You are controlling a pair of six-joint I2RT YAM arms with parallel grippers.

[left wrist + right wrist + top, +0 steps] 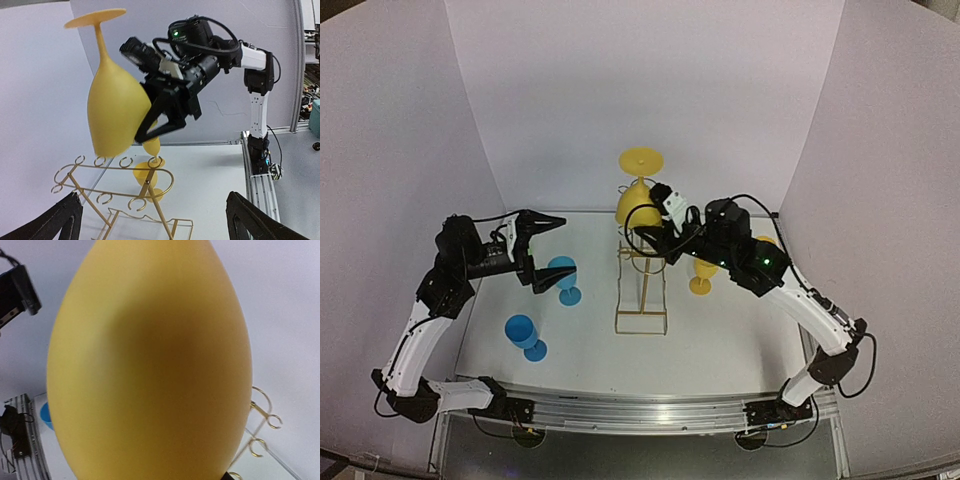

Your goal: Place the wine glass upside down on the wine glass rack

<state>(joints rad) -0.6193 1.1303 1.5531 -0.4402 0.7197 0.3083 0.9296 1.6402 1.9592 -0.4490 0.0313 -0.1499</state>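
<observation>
My right gripper (pixel 647 228) is shut on the bowl of a yellow wine glass (pixel 634 203) and holds it upside down, foot up. In the left wrist view the glass (pixel 114 107) hangs, slightly tilted, just above the top loops of the gold wire wine glass rack (pixel 116 169), apart from it. The rack (pixel 642 290) stands mid-table. In the right wrist view the bowl (pixel 150 365) fills the frame and hides my fingers; rack loops (pixel 265 410) show at the right. My left gripper (pixel 546 224) is open and empty, left of the rack, its fingertips (pixel 67 217) at the frame's bottom corners.
Two blue wine glasses stand at the left, one (pixel 563 278) below my left gripper and one (pixel 525 335) nearer the front. A small yellow glass (pixel 703 272) stands right of the rack, another (pixel 766 240) behind my right arm. White walls enclose three sides.
</observation>
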